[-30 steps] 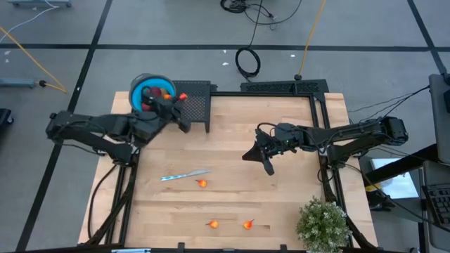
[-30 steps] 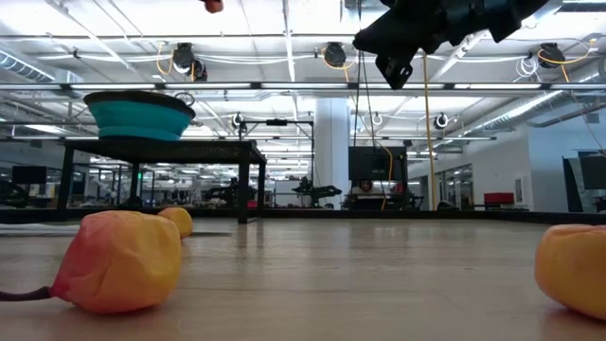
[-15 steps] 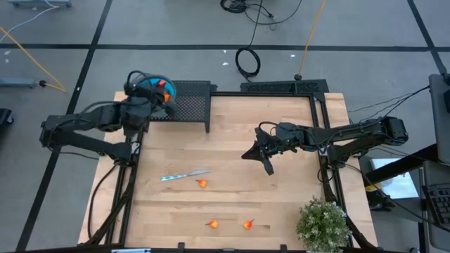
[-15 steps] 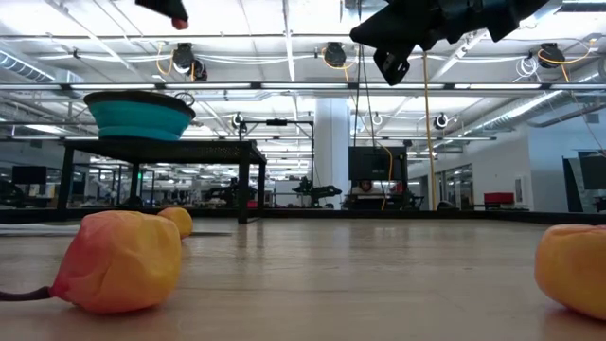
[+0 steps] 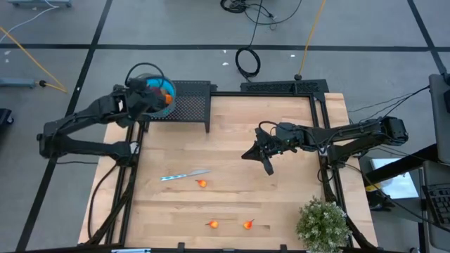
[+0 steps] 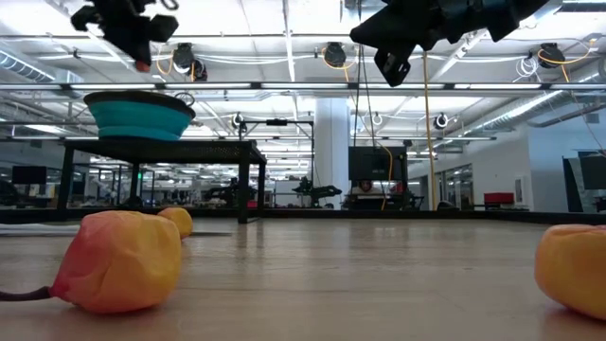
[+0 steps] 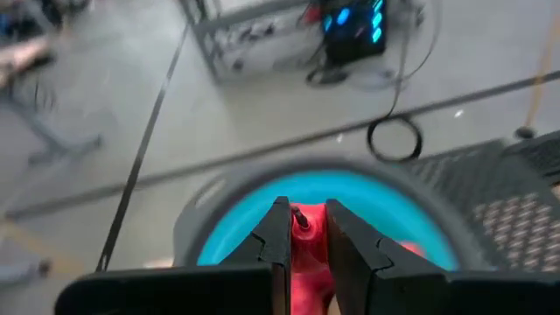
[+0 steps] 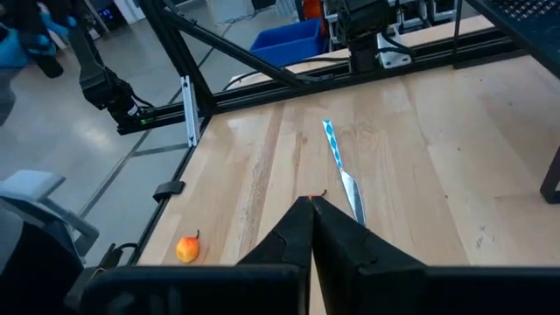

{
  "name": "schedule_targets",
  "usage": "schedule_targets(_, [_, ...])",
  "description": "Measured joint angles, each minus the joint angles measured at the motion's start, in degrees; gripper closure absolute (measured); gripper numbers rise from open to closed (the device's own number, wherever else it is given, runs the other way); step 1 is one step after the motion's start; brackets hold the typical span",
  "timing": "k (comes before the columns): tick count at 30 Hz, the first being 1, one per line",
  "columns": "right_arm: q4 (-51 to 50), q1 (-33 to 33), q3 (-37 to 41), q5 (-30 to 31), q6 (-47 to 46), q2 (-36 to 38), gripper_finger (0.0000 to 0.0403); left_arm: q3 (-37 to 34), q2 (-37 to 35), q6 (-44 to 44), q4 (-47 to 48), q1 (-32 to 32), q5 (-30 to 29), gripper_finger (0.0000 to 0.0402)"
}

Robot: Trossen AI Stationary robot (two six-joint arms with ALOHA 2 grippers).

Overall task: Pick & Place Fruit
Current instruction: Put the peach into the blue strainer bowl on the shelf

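Around the knife (image 5: 184, 174): open wood behind it, one fruit (image 5: 202, 183) just beside, two more nearer the front edge.

Hiding most of the red fruit (image 7: 308, 249) between the left gripper (image 7: 306, 229) fingers, leaving only a narrow strip and a dark stem end showing. Blurring the blue bowl (image 7: 227, 229) rim beneath, and cutting it off at the lower edge. Covering part of the bowl (image 5: 150, 83) contents with the left arm in the high view; impossible to count the pieces inside. Cropping the orange fruit (image 6: 575, 266) at the right edge in the low view. Rendering the three small orange fruits (image 5: 202, 183) too tiny to identify by kind.
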State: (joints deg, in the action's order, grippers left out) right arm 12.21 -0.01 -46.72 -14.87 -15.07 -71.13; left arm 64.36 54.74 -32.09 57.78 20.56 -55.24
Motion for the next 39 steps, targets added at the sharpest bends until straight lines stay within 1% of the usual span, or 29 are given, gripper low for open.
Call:
schedule_targets(5, [0.0,0.0,0.0,0.0,-0.8,0.0,0.0402,0.0,0.0,-9.8,10.3,5.5,5.2,0.0361])
schedule_targets(8, [0.0,0.0,0.0,0.0,-0.8,0.0,0.0402,0.0,0.0,-12.1,14.6,8.0,8.3,0.0357])
schedule_targets(12, [0.0,0.0,0.0,0.0,-0.7,0.0,0.0402,0.0,0.0,-13.6,17.2,10.3,11.5,0.0343])
schedule_targets(20, [0.0,0.0,0.0,0.0,-0.7,0.0,0.0402,0.0,0.0,-13.0,17.2,13.0,12.8,0.0317])
schedule_targets(24, [0.0,0.0,0.0,0.0,-0.7,0.0,0.0402,-0.2,0.0,-12.6,16.9,14.2,14.2,0.0316])
schedule_targets(30, [0.0,0.0,0.0,0.0,-0.3,0.0,0.0402,-3.0,0.0,-10.2,13.7,15.7,14.3,0.0316])
schedule_targets(39, [0.0,0.0,0.0,0.0,-0.3,0.0,0.0402,-3.4,0.1,-6.6,10.8,18.1,14.3,0.0316])
